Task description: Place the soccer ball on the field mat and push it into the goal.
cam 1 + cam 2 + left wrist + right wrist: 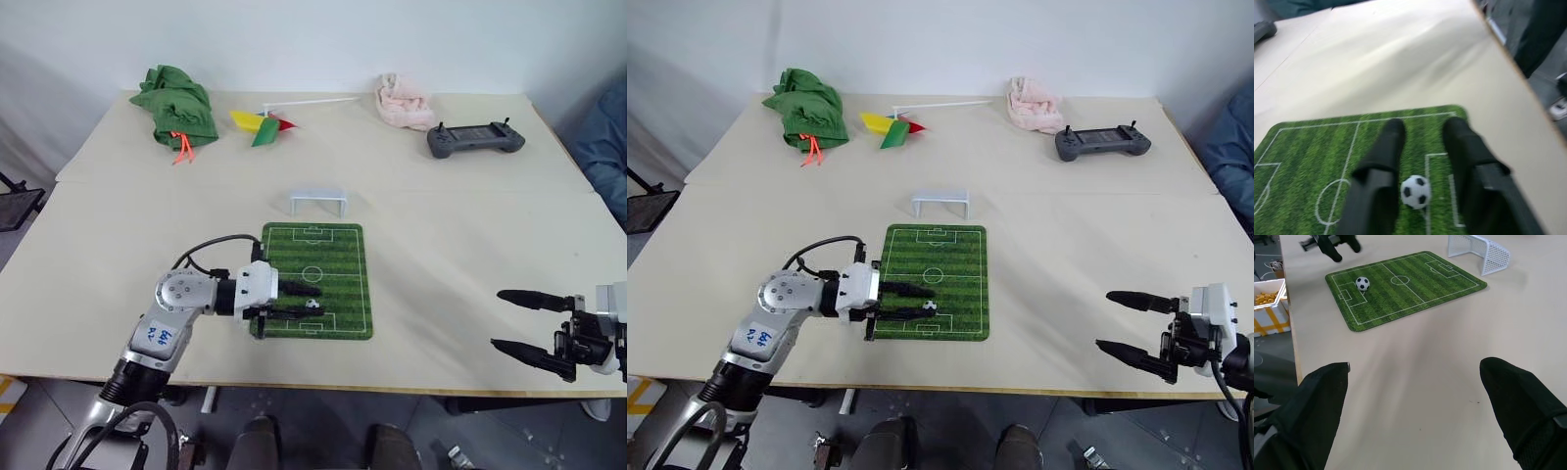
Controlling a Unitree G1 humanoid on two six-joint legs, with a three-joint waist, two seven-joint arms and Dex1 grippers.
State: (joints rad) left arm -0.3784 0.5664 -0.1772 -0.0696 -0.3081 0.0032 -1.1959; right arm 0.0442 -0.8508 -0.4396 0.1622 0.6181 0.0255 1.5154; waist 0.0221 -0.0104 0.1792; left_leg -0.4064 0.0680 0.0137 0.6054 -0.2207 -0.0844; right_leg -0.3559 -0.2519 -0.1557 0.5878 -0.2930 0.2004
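Beige table (441, 225) against a white wall; grey floor below. Left gripper (310, 299) hovers over the near end of the mat (338, 250), fingers (1385, 152) parted, nothing gripped. One ball (1362, 283) lies on the mat between and below them, released. One goal (316, 202) stands beyond the mat's far end. Right gripper (509, 320) spread wide, empty, well apart from the mat.

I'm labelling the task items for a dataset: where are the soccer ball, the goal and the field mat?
soccer ball (1362, 283), right wrist view, its middle.
goal (316, 197), left eye view, top bar of the frame.
field mat (338, 264), left eye view, bare striped green beside the centre circle.
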